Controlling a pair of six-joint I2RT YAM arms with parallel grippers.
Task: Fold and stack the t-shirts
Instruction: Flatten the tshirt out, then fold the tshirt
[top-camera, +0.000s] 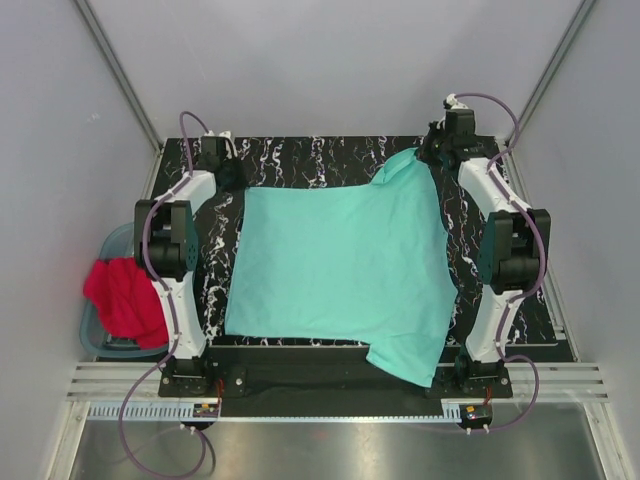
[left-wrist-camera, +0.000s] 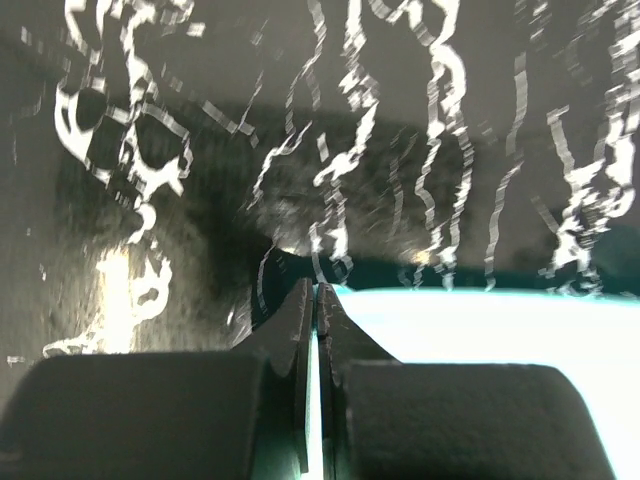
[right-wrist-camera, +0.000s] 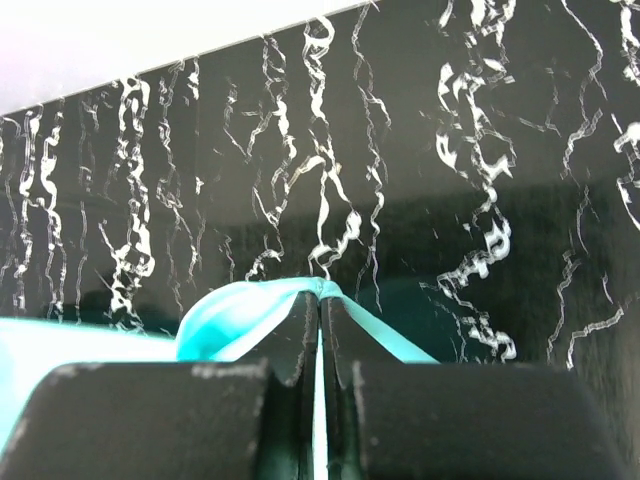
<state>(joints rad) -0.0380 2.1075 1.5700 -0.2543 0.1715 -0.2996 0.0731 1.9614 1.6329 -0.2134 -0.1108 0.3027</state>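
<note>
The mint-teal t-shirt (top-camera: 340, 265) lies spread flat over the black marbled table (top-camera: 300, 155), one sleeve hanging over the near edge. My left gripper (top-camera: 233, 178) is at its far left corner. In the left wrist view the left gripper (left-wrist-camera: 316, 292) is shut with a thin edge of the teal cloth (left-wrist-camera: 480, 330) between the fingers. My right gripper (top-camera: 432, 152) is at the far right corner. In the right wrist view it (right-wrist-camera: 320, 292) is shut on a pinched fold of the teal cloth (right-wrist-camera: 230, 310), lifted a little off the table. The red t-shirt (top-camera: 122, 298) lies bunched in the tub at the left.
The translucent blue-grey tub (top-camera: 108, 243) stands off the table's left side, beside the left arm. Grey walls with metal rails close in the back and sides. A metal rail runs along the near edge by the arm bases.
</note>
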